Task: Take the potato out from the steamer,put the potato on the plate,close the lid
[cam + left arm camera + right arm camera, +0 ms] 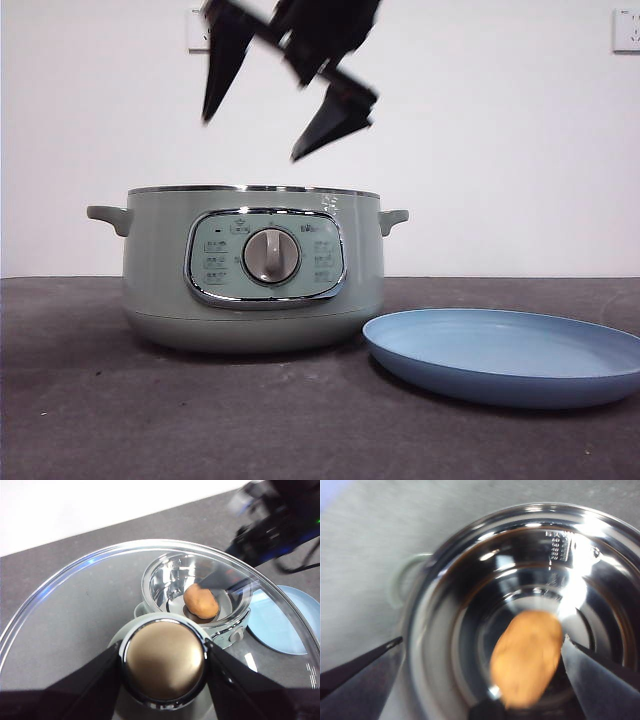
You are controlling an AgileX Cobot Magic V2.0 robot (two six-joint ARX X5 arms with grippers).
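Here the potato [527,656] lies on the shiny floor of the open steamer [254,268], with the right tool [265,115] hanging above it, jaws spread wide. The left tool [164,661] is clamped on the knob of the lid [75,605], held aloft. The plate [510,352] rests on the bench [100,420] just beside the steamer.

Before me: plain white wall [500,150], two wall sockets [626,30], dark grey table [100,400], even lighting.

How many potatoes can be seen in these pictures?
1. The potato lies inside the open steamer, on its shiny bottom; none is on the plate.
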